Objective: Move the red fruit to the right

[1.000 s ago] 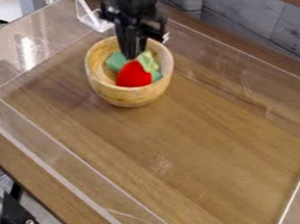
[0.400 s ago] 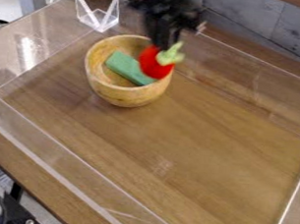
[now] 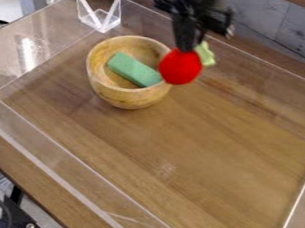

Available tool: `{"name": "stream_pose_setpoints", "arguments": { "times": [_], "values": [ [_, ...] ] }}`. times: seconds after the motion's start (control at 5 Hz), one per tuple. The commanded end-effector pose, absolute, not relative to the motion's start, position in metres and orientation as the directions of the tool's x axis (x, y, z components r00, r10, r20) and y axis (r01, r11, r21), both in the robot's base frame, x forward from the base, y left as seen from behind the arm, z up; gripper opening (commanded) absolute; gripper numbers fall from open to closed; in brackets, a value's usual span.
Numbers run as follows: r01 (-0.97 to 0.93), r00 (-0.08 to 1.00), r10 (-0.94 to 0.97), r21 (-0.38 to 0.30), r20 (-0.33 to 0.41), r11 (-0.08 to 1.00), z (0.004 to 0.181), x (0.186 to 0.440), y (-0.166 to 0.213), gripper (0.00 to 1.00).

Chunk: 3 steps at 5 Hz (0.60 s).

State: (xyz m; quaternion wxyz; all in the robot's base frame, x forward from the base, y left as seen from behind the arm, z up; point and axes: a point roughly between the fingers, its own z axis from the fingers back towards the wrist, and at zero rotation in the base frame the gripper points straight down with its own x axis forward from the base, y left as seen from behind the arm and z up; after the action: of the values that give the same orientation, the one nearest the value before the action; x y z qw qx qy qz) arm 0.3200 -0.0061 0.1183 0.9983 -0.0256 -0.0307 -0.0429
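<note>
Off to the gripper's left sits the wooden bowl (image 3: pixel 129 76), resting on the wooden tabletop (image 3: pixel 179 158) inside a low clear-walled enclosure (image 3: pixel 30 166). A flat light-green rectangular block (image 3: pixel 132 70) lies tilted inside the bowl, well below and to the left of the fingertips.

The gripper (image 3: pixel 184 57) hangs pointing straight down, just past the bowl's right rim. Its dark fingers are pinched on the red fruit (image 3: pixel 181 67), holding it by the upper part, so the round red body hangs directly beneath the fingertips. A bit of green, probably the fruit's leafy stub, pokes out to the right of the fingers. The fruit is clear of the bowl's interior; it looks airborne, overlapping the rim's right edge in this view, with the bare tabletop lying below and to the right of it.

The step in hand appears to be the carry: the fruit is lifted out and is partway across, not yet set down. To the gripper's right lies a broad stretch of open wood, ending at the clear wall on the far right.

The next move calls for travelling further right while keeping the pinch, then lowering until the fruit meets the wood, and only then spreading the fingers. Being round, the fruit may roll if dropped from height
</note>
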Motion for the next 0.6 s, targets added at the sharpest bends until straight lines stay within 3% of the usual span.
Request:
{"name": "stream_pose_setpoints", "arguments": {
  "times": [0.0,0.4],
  "values": [
    [0.097,0.99,-0.092,-0.038,0.107,0.995,0.126,0.333,-0.014,1.0],
    [0.166,0.984,-0.163,-0.044,0.074,0.985,0.107,0.33,-0.023,1.0]
  ]
}}
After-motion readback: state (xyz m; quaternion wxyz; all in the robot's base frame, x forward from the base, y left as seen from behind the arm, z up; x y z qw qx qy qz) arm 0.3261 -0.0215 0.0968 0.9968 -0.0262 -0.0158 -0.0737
